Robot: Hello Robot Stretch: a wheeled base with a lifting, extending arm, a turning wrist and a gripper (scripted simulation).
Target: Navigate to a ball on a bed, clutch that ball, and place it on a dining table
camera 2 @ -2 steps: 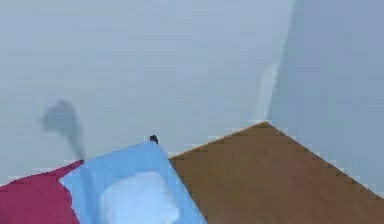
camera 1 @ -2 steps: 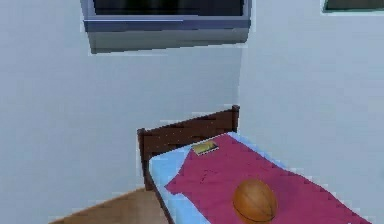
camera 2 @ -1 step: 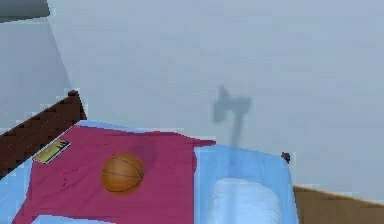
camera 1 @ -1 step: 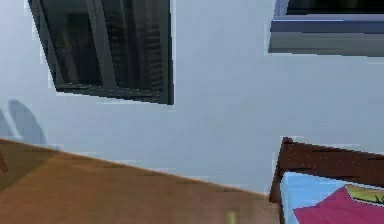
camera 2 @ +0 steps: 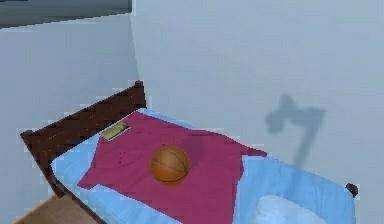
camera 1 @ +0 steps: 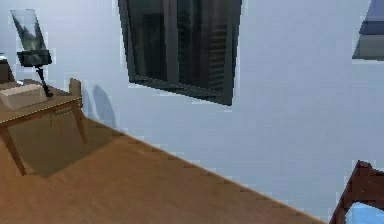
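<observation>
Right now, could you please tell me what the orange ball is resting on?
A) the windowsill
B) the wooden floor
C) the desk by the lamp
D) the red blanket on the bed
D: in the arm side view the ball sits on the red blanket spread across the bed, away from the floor.

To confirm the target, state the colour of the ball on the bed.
The ball is orange with faint darker seams; it shows best in the arm side view.
</observation>
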